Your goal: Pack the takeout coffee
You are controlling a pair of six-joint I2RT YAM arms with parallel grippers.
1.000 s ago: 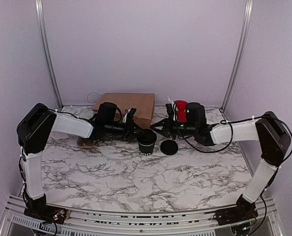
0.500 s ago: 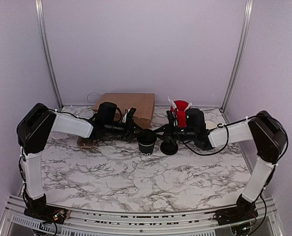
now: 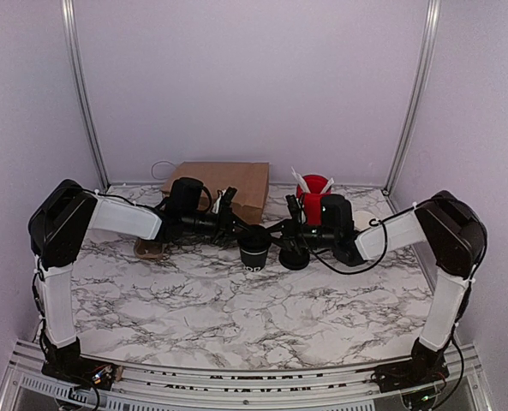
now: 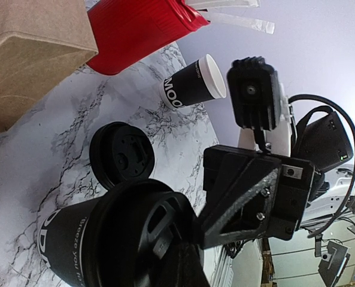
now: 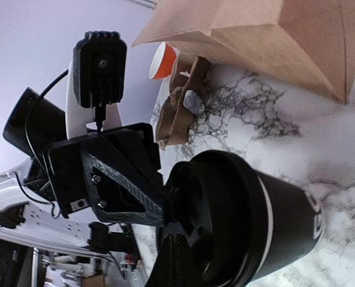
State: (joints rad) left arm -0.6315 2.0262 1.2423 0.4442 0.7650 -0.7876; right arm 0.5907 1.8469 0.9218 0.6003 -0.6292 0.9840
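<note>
— Left jaws?
— Pressed together, tip on the fitted lid (image 4: 129, 233) of the takeout coffee (image 3: 255, 250), standing mid-counter (image 3: 236, 317), toward the far side.
— Right jaws?
— Pressed together too, at that same lid. A loose lid (image 3: 295, 259) lies just right of the cup.

In the top view both arms rise from the lower corners, bend at elbows near the frame's left and right edges, and run nearly level toward the centre. The left arm (image 3: 125, 218) points right and the right arm (image 3: 399, 233) points left. The left gripper (image 3: 243, 228) and right gripper (image 3: 277, 231) face each other tip to tip just below centre, both with jaws closed.
</note>
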